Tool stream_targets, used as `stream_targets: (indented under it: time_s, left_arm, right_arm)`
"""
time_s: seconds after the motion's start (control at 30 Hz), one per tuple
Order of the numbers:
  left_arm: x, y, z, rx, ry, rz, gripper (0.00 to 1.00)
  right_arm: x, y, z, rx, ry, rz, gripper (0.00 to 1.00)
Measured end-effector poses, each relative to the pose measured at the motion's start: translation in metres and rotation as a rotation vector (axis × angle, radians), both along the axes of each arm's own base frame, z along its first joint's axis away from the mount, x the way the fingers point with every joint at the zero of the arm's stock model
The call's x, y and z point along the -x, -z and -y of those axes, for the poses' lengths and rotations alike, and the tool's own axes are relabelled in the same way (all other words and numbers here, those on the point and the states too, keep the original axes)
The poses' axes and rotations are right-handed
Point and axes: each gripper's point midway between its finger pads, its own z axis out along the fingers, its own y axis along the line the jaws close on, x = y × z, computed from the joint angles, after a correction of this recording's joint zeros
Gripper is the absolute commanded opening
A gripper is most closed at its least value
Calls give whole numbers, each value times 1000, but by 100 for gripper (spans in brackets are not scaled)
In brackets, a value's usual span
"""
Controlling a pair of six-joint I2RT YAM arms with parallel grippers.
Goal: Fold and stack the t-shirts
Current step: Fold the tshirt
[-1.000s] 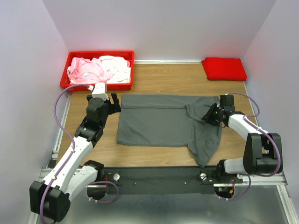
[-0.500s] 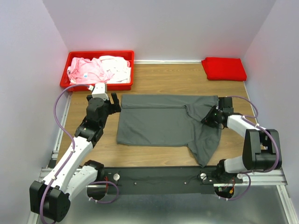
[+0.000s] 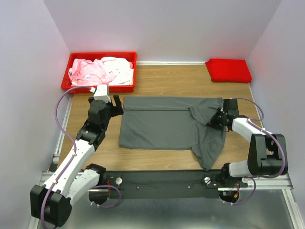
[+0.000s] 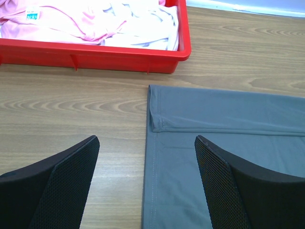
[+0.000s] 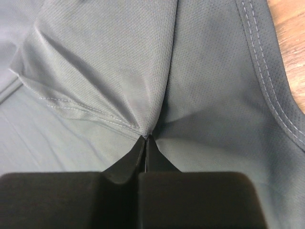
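Note:
A dark grey t-shirt (image 3: 164,123) lies spread flat on the wooden table, with one part trailing toward the near edge at the right. My right gripper (image 3: 213,120) is shut on a pinch of its cloth near the right side; the wrist view shows the jaws closed on a puckered fold (image 5: 145,137). My left gripper (image 3: 117,105) is open and empty, held high to the left of the shirt's far left corner (image 4: 155,102). A folded bright red t-shirt (image 3: 228,69) lies at the far right. Pale pink and white t-shirts (image 3: 100,70) lie crumpled in the bin.
A rigid red plastic bin (image 3: 125,56) stands at the far left of the table, also in the left wrist view (image 4: 95,52). Pale walls close in the table on three sides. A black rail (image 3: 162,180) runs along the near edge.
My right gripper has closed on a pinch of cloth near the shirt's right side. The left arm has not moved.

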Motion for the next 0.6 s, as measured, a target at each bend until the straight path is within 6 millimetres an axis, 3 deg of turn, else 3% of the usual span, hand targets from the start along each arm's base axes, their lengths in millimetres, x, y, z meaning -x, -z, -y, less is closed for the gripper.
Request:
stream_targets:
  time_s: [0.47,0.6]
  left_arm:
    - [-1,3,1,-2,2,-8,89]
    - [-1,4,1,-2,6,-12,89]
  right_arm:
    - [8,-13,-1,-5,-4,-6,1]
    - [11,-9,-3,-12,-9,-28,16]
